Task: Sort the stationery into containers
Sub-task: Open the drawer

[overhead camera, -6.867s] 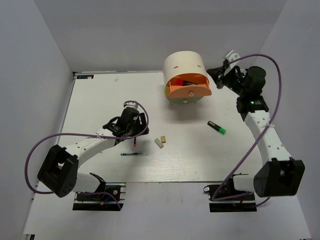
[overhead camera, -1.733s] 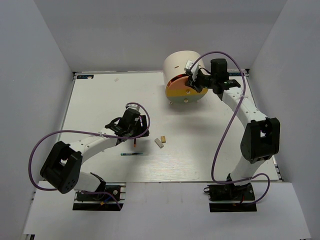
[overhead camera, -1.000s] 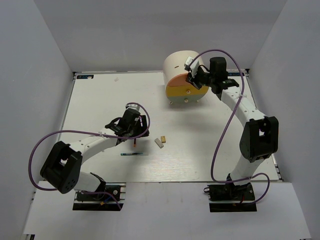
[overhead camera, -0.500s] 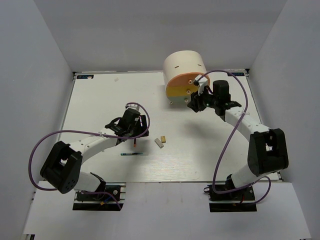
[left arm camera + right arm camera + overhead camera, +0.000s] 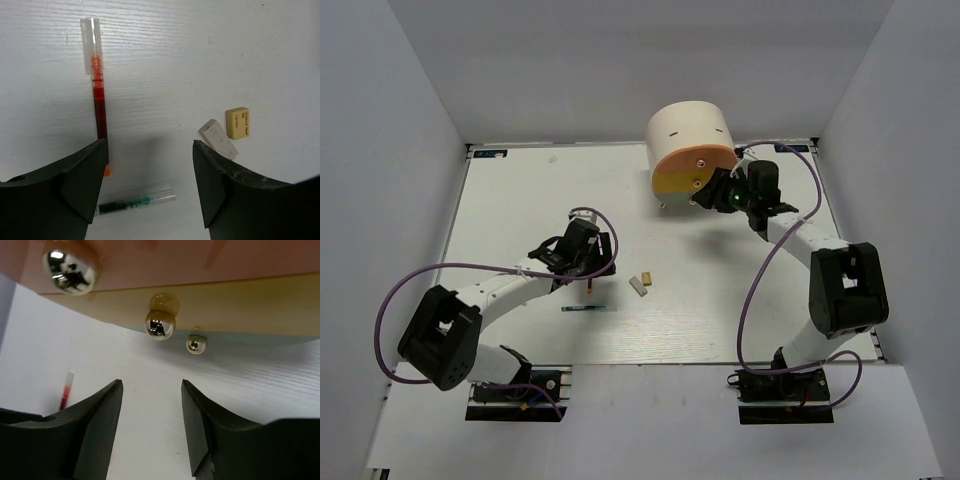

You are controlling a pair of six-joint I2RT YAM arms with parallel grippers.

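The cream organizer stands at the back with its orange drawer and yellow drawer pushed in. My right gripper hovers open just in front of them; in the right wrist view the yellow drawer's knob sits above the empty gap of that gripper. My left gripper hangs open and empty over the table. Beneath it lie a thin red-orange pen, a slim green pen, a white eraser and a tan eraser.
The orange drawer's knob and a third, lower knob show in the right wrist view. The erasers and green pen lie mid-table. White walls close in the table on three sides.
The right gripper has opened and dropped to the front of the shut drawers. The left arm has not moved.
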